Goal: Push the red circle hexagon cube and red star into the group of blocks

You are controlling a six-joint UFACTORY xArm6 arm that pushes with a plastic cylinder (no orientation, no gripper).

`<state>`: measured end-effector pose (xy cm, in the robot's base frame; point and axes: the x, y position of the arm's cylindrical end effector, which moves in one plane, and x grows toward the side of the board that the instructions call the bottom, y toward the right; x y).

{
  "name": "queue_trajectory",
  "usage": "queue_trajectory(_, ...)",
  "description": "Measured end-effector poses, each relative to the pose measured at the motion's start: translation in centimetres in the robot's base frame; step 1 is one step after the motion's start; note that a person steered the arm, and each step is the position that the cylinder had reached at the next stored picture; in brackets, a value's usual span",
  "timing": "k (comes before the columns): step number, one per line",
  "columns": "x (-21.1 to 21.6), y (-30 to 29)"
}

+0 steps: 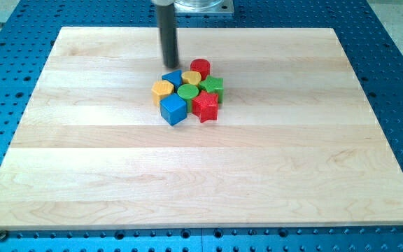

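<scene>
One upright rod, my tip (169, 66) just above-left of the cluster, beside the blue block (171, 77), gripping nothing.

high front view, whole board (201, 175), angled down

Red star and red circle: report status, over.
My tip at cluster's top-left edge, beside the blue block. Red circle and red star both packed into the group. Nothing in the way.
</scene>
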<state>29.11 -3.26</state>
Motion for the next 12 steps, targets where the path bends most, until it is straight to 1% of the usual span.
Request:
queue_trajectory(1, 0.2, 4.1)
queue_trajectory(2, 0.9, 4.3)
queue_trajectory(3, 3.7, 3.5)
queue_trajectory(4, 4.3, 3.5)
queue_trajectory(5, 4.0, 3.2)
queue_trajectory(6, 4.0, -1.4)
queue_trajectory(7, 4.6, -2.8)
queue_trajectory(9, 4.9, -2.4)
queue_trajectory(10, 5.5, -8.6)
queue_trajectory(11, 8.6, -7.1)
queue_trajectory(12, 9.2, -4.4)
